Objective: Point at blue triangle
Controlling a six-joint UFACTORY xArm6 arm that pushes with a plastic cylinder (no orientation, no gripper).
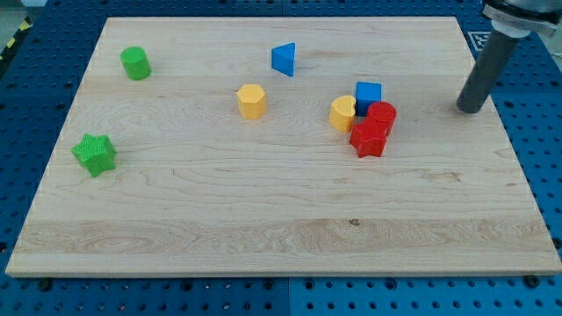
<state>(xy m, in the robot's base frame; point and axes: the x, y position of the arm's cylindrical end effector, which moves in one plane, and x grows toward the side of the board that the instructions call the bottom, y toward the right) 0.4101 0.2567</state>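
The blue triangle [284, 59] lies on the wooden board [263, 211] near the view's top, a little right of centre. My tip [470, 109] rests on the board at the view's right, far to the right of the blue triangle and slightly lower in the view. The dark rod rises from it toward the view's top right corner. The tip touches no block; the nearest one is a red cylinder to its left.
A cluster sits right of centre: the blue cube, a yellow block [342, 114], a red cylinder [382, 115] and a red block [369, 139]. A yellow hexagonal block [251, 101] lies near the centre. A green cylinder [135, 63] and a green star [95, 154] lie at the left.
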